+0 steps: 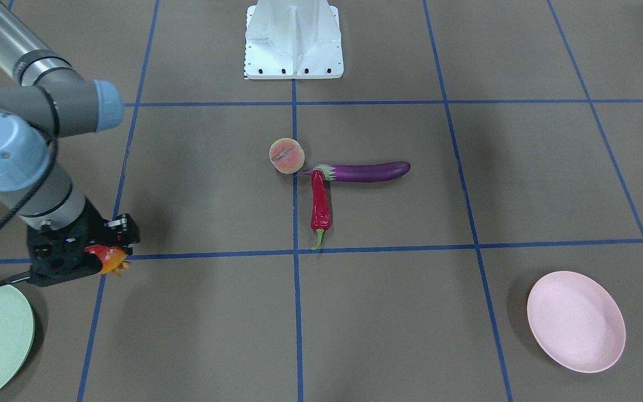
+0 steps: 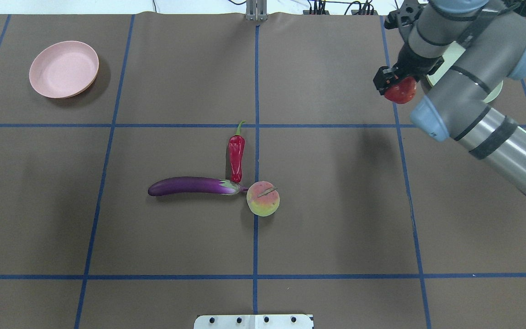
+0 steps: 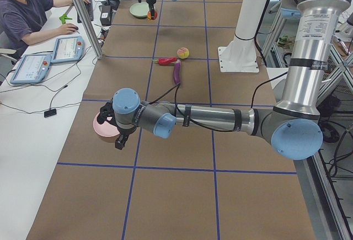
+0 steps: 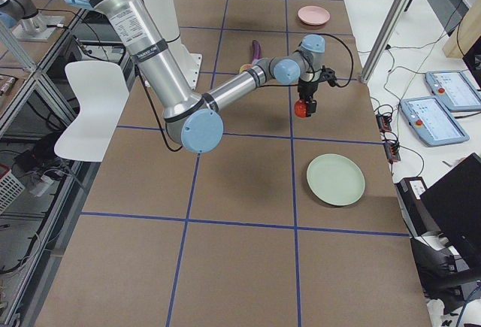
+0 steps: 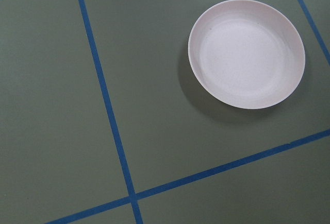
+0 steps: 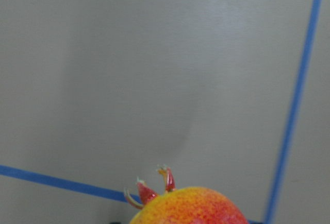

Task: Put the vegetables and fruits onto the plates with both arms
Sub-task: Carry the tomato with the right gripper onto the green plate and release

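The right gripper [image 2: 393,83] hangs above the desk [image 2: 336,205], its jaws pinching the pomegranate [image 2: 400,90]. The right wrist view catches the fruit's orange-red top and small crown against the brown cover and its blue tape lines [image 2: 255,237].

The peach [image 2: 263,198] sits near the middle of the desk, with a brown streak across its top. From there the held pomegranate is well apart, out toward the robot's right and the far edge, near the rim of the green plate [image 4: 335,180].

The eggplant [image 2: 190,186] lies with its pale green cap just beside the peach, and its purple body runs off toward the robot's left. The chili pepper [image 2: 236,153] has its blunt end at that cap, close by the peach, and points away from the robot with its green stem outermost.

The pink plate [image 2: 64,68] is well apart from the peach, toward the robot's left and the far edge. In the left side view the left gripper [image 3: 118,142] hangs in front of it. That is the only view of its jaws, which are spread wide.

The white pedestal base [image 1: 293,42] stands on the robot's side of the peach. Far beyond the peach a person [image 3: 25,14] sits beside two teach pendants [image 3: 67,48], whose screens are too small to read.
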Available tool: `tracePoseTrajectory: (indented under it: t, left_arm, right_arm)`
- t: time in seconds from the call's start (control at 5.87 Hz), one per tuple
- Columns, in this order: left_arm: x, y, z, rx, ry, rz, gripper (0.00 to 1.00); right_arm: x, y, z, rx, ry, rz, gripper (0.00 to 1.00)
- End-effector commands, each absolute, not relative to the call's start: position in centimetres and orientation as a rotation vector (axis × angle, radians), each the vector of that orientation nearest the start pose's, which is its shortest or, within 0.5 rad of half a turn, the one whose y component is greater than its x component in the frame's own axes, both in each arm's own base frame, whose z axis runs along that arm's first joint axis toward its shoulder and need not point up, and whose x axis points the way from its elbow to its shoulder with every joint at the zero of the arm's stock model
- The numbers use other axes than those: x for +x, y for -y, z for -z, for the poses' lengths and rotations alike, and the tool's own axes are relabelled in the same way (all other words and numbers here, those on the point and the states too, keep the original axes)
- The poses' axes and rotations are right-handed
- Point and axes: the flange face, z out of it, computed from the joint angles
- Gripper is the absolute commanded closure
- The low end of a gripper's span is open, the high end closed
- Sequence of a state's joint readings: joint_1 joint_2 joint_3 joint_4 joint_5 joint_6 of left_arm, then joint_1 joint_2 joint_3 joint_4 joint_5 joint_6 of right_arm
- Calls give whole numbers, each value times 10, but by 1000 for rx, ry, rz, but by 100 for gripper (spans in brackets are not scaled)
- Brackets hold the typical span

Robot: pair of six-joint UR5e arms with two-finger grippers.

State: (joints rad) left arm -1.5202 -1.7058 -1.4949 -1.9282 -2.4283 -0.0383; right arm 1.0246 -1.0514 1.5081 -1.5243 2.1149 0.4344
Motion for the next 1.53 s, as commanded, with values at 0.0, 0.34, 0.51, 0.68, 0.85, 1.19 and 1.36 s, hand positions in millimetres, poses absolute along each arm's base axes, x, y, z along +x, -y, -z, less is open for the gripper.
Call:
tracePoseTrajectory:
  t: [0.0, 0.34, 0.51, 0.68, 0.85, 1.19, 1.36]
  left_arm:
    - [-28, 569, -582, 349, -862, -191, 0]
    - [-28, 569, -584, 346, -862, -190, 0]
    - [-28, 569, -583, 349, -862, -192, 0]
    - [-28, 569, -583, 352, -862, -193, 0]
    - [-27, 569, -581, 354, -864, -193, 0]
    - [-26, 570, -581, 353, -863, -196, 0]
    - [-26, 573, -578, 357, -863, -198, 0]
  right_arm:
    - [-188, 648, -458, 159, 736, 310, 100]
    - [-137, 678, -566, 204, 774, 297, 100]
    - [-125, 679, -601, 200, 765, 295, 100]
    - [-127, 681, -618, 184, 728, 288, 100]
    - [-137, 690, -616, 193, 711, 292, 100]
    - [-176, 724, -587, 192, 734, 244, 100]
    - [-199, 724, -586, 198, 753, 205, 91]
